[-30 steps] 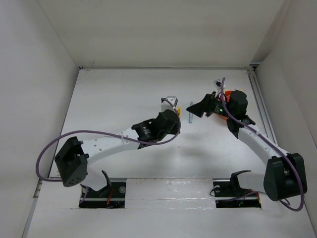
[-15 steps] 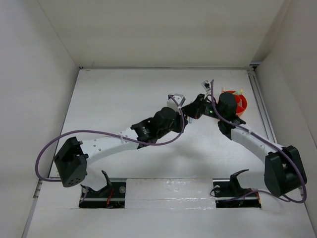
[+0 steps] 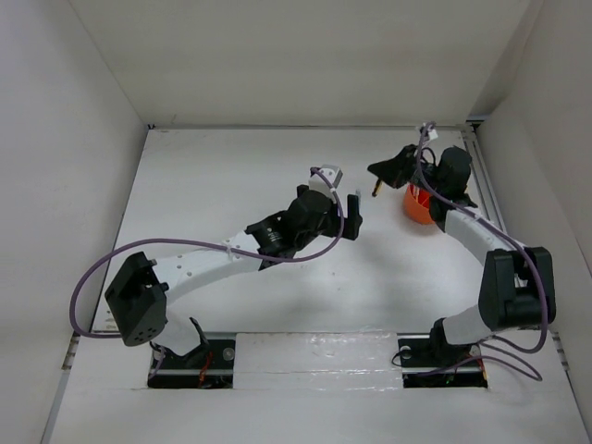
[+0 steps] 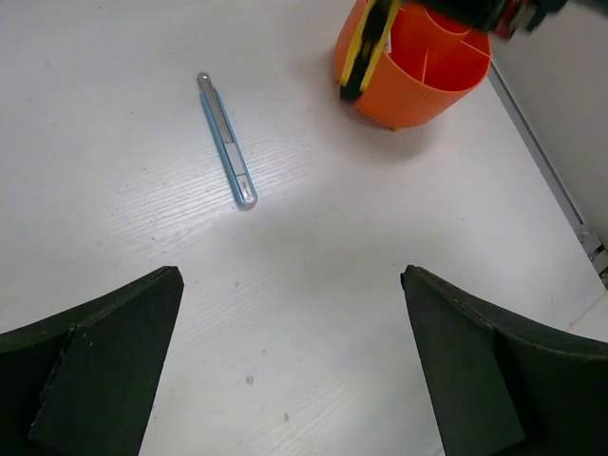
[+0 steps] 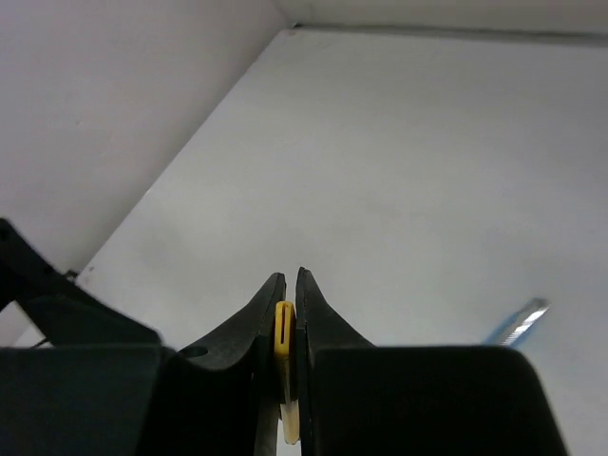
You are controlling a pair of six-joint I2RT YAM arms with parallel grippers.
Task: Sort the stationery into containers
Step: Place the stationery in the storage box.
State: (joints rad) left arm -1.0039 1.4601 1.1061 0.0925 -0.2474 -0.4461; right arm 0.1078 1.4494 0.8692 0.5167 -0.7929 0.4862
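Clamping yellow-black pen (image 5: 284, 353), right gripper (image 5: 285, 281) hangs beside orange pot (image 4: 403, 99).

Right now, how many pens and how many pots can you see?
Pens: 2, a blue pen on the table and a yellow-black pen in the right gripper.
Pots: 1, the orange pot.
Total: 3.

Grey-blue pen (image 4: 226, 141) flat on table (image 4: 323, 285); yellow-black pen (image 4: 366, 47) at orange pot (image 4: 423, 85); fingers (image 4: 85, 370) spread wide.
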